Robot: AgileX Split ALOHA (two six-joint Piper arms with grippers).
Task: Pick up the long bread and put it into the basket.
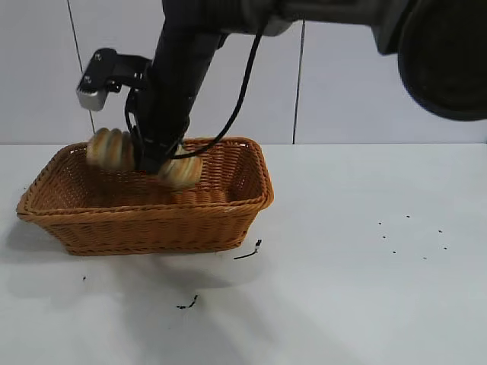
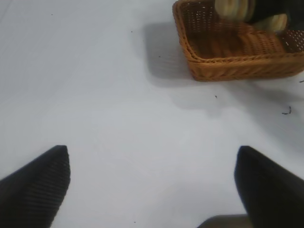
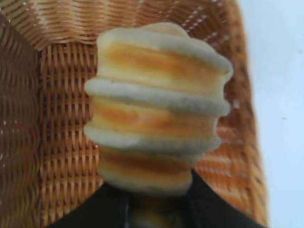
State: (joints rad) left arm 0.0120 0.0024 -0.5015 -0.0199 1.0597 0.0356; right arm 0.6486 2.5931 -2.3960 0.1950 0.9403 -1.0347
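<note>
The long bread, tan with pale and orange-brown ridged bands, hangs across the basket, held at its middle. My right gripper is shut on it and holds it at about the height of the basket's rim. In the right wrist view the long bread fills the middle, with the basket's woven floor behind it. My left gripper is open and empty over bare table, away from the basket, whose corner shows far off in the left wrist view.
The white table carries small dark crumbs in front of the basket and to the right. A tiled wall stands behind. The right arm reaches across from the upper right.
</note>
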